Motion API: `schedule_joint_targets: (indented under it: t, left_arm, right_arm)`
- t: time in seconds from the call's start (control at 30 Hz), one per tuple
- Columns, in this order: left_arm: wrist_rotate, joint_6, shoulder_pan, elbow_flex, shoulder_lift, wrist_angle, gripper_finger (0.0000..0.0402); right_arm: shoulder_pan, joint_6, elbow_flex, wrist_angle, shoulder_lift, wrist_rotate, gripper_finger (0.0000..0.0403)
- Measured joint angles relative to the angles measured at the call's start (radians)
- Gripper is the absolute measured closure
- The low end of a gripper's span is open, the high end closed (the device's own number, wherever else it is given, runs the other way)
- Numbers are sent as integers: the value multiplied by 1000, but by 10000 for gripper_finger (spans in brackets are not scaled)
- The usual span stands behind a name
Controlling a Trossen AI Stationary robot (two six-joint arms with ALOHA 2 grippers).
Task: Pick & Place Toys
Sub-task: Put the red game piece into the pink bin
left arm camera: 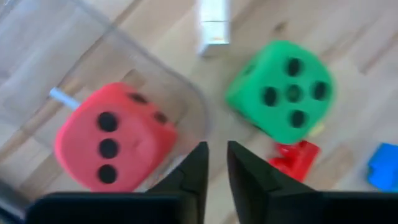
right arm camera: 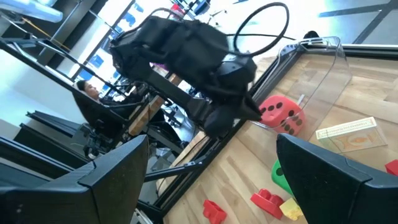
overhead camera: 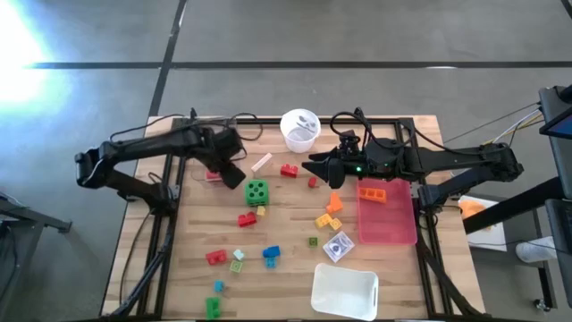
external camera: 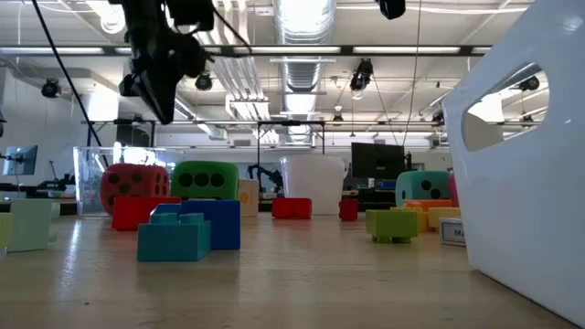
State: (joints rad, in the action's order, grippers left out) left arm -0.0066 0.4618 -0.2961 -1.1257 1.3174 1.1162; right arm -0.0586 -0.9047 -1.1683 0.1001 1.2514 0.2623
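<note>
L gripper fingers nearly shut, empty, above red die. R gripper wide open, empty. Die looks light, soft-ish; pinch flat opposite faces.

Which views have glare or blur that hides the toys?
High view: strong glare on the floor at top left, off the table. Low view: the white tray looms close at right, hiding what is behind it. Left wrist view: soft blur on the red die and green die, dots readable. Right wrist view: own fingers sharp.

toys scattered across table
</note>
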Motion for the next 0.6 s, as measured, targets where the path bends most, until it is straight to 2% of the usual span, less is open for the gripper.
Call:
schedule_joint_targets:
  t: [0.13, 0.23, 0.4, 0.6]
  left_arm:
    - [3, -8, 93, -34, 0, 14, 387]
    - [31, -8, 170, -42, 0, 37, 397]
    - [34, 45, 321, -32, -4, 75, 365]
    - [34, 92, 486, -31, -4, 83, 298]
  right_arm:
    - [0, 0, 0, 0, 0, 0, 60]
    - [1, 0, 0, 0, 0, 0, 60]
    - [1, -3, 0, 0, 0, -1, 60]
    - [-2, -3, 0, 3, 0, -37, 60]
